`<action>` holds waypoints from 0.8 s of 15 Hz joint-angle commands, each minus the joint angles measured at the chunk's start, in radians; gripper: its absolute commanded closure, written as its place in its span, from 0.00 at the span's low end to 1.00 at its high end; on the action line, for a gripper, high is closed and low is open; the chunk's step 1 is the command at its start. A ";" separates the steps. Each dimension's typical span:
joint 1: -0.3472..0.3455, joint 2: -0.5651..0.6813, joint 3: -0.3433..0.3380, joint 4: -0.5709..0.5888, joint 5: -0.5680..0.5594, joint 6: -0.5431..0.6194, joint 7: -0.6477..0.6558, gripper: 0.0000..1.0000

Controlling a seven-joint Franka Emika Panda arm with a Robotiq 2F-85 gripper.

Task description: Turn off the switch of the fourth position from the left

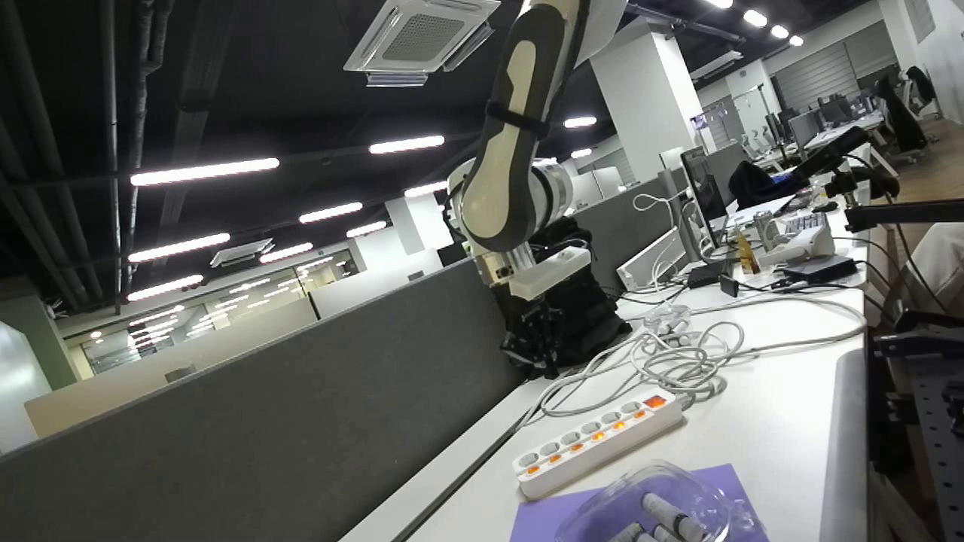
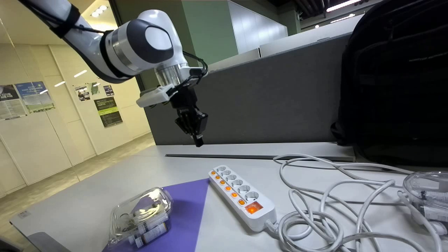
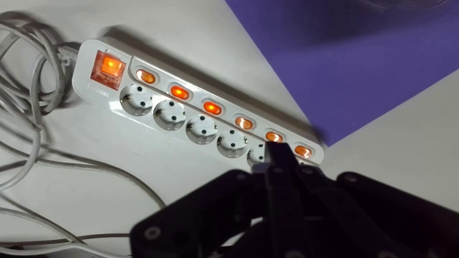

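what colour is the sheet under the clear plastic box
The sheet is purple, and it shows best in the wrist view.

My gripper (image 2: 198,142) hangs above the desk (image 2: 84,199), and in an exterior view here's the power strip (image 2: 241,201) between the cable (image 2: 339,232) on the right and the sheet (image 2: 189,210) on the left, a container (image 2: 148,217) on that sheet. Behind stands the partition (image 2: 266,94), the backpack (image 2: 402,87) before it at far right; in my wrist view, the switches (image 3: 212,108) run rightward from the main switch (image 3: 110,67).
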 commanded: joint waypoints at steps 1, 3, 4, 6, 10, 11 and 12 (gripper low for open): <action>0.036 0.043 -0.062 -0.013 -0.095 0.072 0.169 1.00; 0.059 0.072 -0.101 -0.021 -0.154 0.107 0.258 1.00; 0.073 0.090 -0.123 -0.021 -0.181 0.122 0.303 1.00; 0.099 0.122 -0.162 -0.020 -0.211 0.140 0.373 1.00; 0.130 0.177 -0.208 -0.011 -0.210 0.159 0.455 1.00; 0.130 0.189 -0.208 -0.008 -0.194 0.157 0.458 1.00; 0.132 0.200 -0.211 -0.005 -0.185 0.157 0.465 1.00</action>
